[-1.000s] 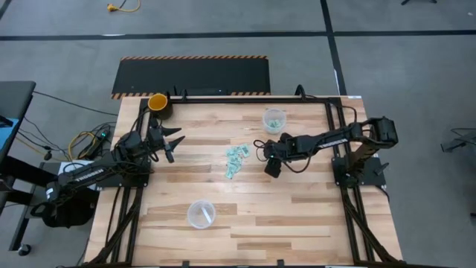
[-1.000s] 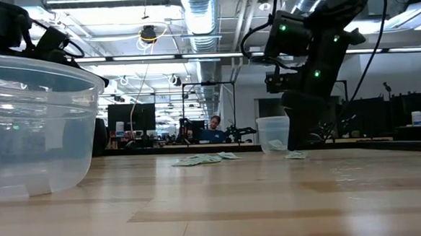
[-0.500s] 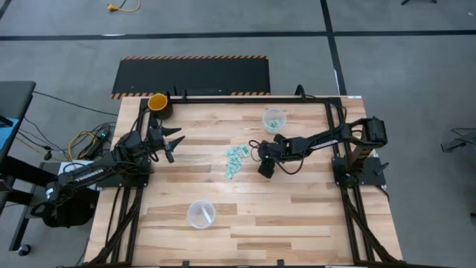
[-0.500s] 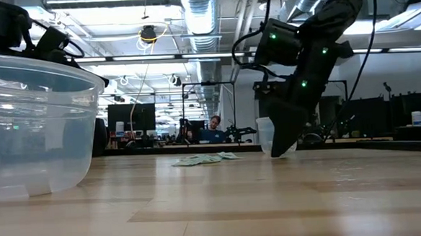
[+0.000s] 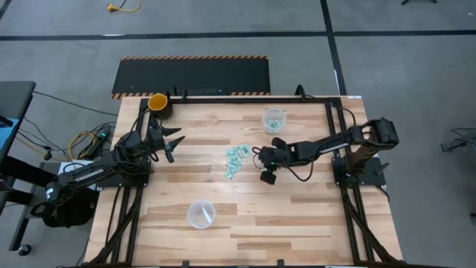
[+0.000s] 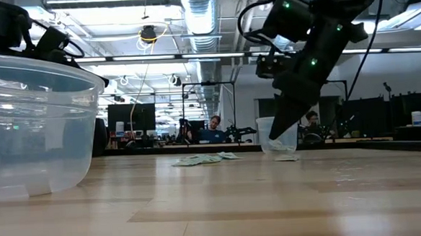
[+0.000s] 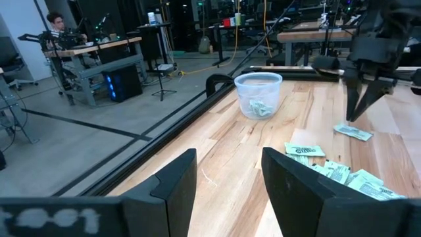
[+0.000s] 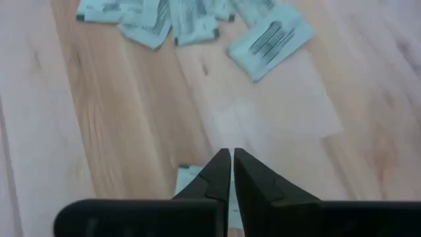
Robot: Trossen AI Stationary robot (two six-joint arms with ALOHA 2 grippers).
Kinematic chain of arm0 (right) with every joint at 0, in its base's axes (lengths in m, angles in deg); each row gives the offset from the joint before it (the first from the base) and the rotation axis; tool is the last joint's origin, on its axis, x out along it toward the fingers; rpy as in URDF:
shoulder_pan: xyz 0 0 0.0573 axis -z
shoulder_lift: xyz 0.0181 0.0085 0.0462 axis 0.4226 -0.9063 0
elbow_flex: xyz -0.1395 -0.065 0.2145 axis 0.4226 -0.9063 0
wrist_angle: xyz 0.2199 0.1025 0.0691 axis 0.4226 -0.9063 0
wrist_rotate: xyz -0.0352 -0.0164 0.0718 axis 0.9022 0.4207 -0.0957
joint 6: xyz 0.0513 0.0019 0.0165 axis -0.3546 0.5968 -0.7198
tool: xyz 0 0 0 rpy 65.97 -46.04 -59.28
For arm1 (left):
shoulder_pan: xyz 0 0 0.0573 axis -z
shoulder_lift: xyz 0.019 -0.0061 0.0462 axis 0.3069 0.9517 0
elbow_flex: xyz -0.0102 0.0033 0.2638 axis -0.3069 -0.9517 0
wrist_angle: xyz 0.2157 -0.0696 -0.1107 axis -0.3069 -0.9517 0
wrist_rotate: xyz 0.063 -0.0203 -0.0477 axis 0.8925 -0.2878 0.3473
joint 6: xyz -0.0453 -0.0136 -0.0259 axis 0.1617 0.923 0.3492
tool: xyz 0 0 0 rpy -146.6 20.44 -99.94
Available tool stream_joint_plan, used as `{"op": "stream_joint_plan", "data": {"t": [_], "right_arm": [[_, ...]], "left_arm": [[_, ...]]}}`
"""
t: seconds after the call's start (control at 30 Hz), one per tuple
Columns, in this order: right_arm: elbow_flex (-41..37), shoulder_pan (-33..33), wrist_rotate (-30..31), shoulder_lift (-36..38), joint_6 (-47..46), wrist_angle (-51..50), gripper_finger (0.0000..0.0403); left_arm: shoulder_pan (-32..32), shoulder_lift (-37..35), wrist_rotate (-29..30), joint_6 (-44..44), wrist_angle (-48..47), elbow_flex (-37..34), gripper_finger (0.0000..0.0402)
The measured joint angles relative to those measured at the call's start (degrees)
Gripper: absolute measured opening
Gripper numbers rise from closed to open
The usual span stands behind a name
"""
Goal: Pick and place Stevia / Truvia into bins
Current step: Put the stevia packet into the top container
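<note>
In the high view, the right claw (image 5: 268, 177) is found low over the desk (image 5: 297, 216), just beside the heap of Stevia / Truvia packets (image 5: 236, 160), on the side of the heap nearer the right arm's base; the left claw (image 5: 172, 143) is held well apart from the heap, near the yellow-orange cup (image 5: 158, 102). One clear bin (image 5: 274, 120) is seen beyond the right claw and the other bin (image 5: 201, 213) toward the near edge. The right arm is judged the nearer to the packets by a clear margin. In the low view, the right claw is seen as a closed point tilted down just above a single packet (image 6: 285, 157) lying flat apart from the heap; no packet can be made out between its tips. In the left wrist view, the left claw's fingers (image 7: 174, 191) are seen spread and empty, and the stray packet lies almost under the far claw. In the right wrist view, the right claw's fingers (image 8: 253, 181) are pressed together, with a pale packet partly hidden beneath them; whether it is pinched cannot be told. The heap lies ahead of the tips, and a loose packet (image 8: 270, 41) lies with its long axis slanted across the claw's line.
</note>
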Motion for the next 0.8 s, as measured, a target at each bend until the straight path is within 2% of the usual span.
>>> {"op": "stream_joint_plan", "data": {"t": [0.2,0.33,0.47,0.8], "right_arm": [[0.07,0.02,-0.87,0.08,-1.94,-0.06,0.0008],[0.09,0.00,-3.00,0.01,-3.25,-1.04,0.0031],[0.13,0.02,-3.00,0.01,-4.57,-1.64,0.0079],[0.17,-0.27,-2.86,0.01,-6.72,-2.02,0.0230]], "left_arm": [[0.00,0.00,-0.02,0.00,-0.02,0.01,0.0163],[0.00,0.00,-0.02,0.00,-0.02,0.00,0.0163],[0.00,0.00,-0.04,0.00,-0.02,0.00,0.0163],[0.00,0.00,-0.04,0.00,-0.02,0.00,0.0163]]}}
